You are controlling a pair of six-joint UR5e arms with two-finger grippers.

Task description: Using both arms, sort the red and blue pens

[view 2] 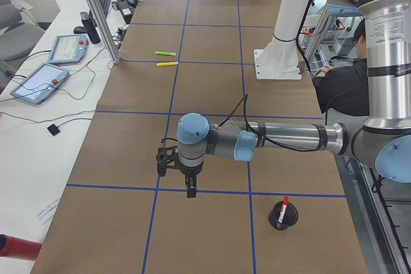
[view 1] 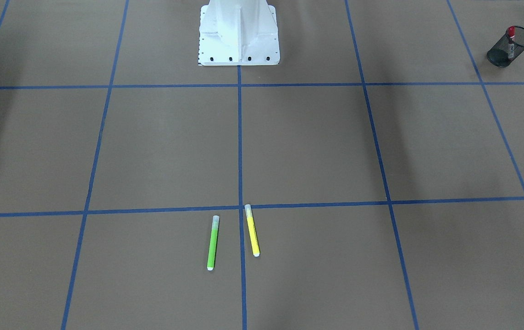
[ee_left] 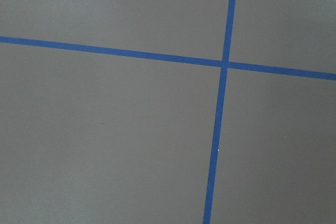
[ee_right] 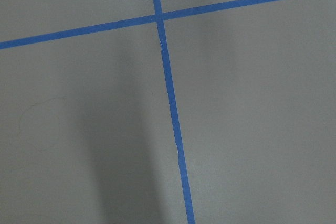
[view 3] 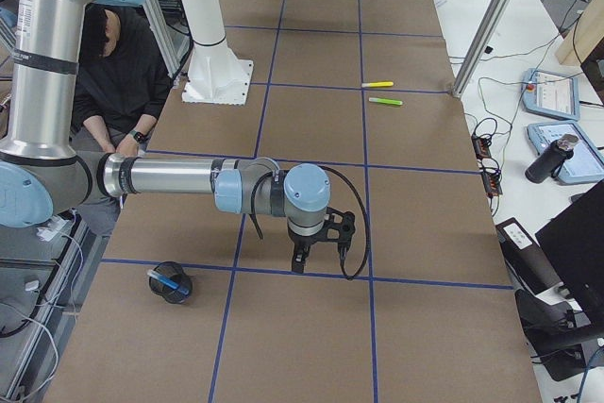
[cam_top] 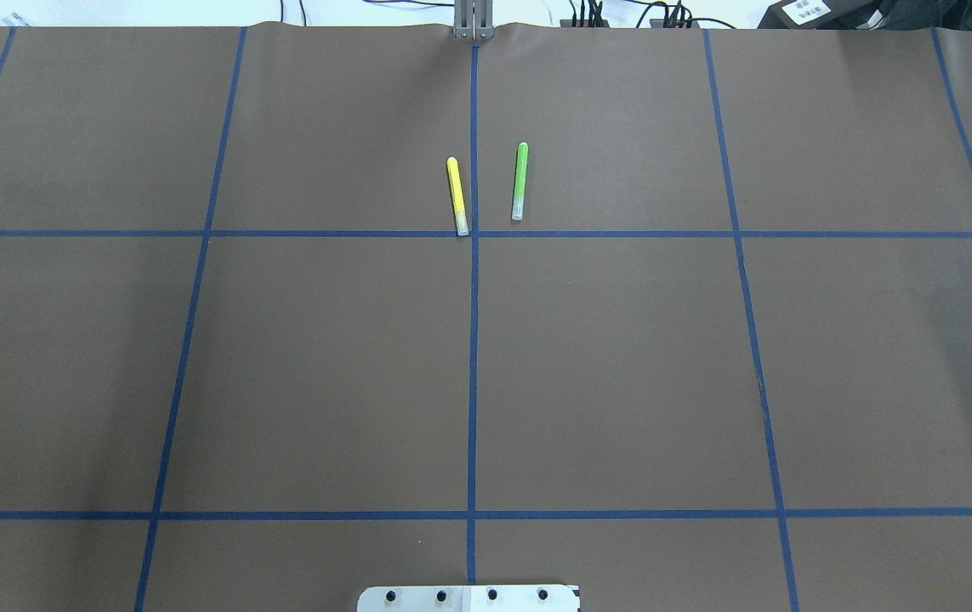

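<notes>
The silver-grey tubular left arm (view 2: 289, 138) and right arm (view 3: 170, 176) had pale blue joint caps (view 2: 192, 128) and black cables (view 3: 365, 233); the white pedestal (view 1: 239, 41) had dark screws.

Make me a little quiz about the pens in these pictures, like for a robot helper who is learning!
1. True or false: the red pen stands in a black mesh cup.
2. Which things lie loose on the table? A) the green marker and the yellow marker B) two pencils C) nothing
3. Fill in: the blue pen sits in the other cup, on the robot's ____ side.
Key: 1 true; 2 A; 3 right.
</notes>
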